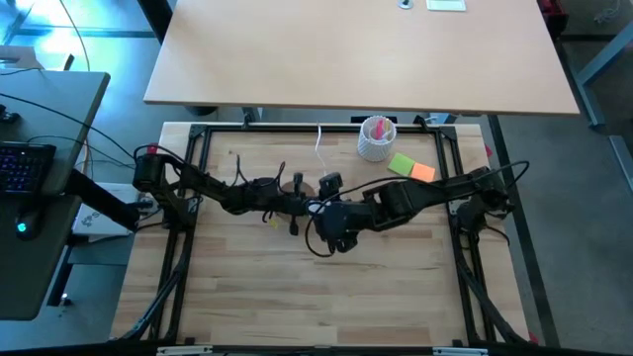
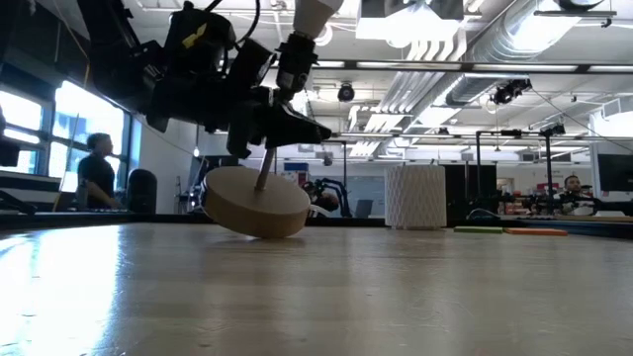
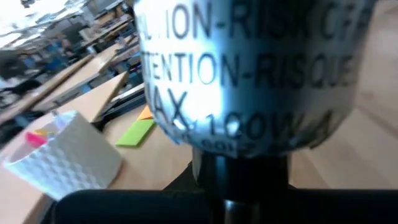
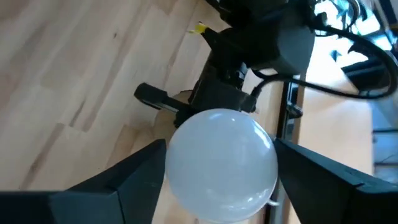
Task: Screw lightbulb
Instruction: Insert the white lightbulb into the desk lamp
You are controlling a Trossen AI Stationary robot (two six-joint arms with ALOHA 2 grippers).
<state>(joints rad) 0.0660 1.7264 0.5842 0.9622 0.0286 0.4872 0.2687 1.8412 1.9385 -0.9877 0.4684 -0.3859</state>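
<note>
The round white glass lightbulb point(image 4: 221, 163), between the right gripper's point(image 4: 217, 177) 2 open fingers, seems seated in the left gripper's point(image 1: 297, 193) clamped socket point(image 3: 249, 74); tightening probably remains.

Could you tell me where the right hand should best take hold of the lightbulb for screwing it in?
Grip the lightbulb by its round white globe, one finger on each side at its widest part. Come from the dome end: the screw end points away, toward the socket the left hand holds.
</note>
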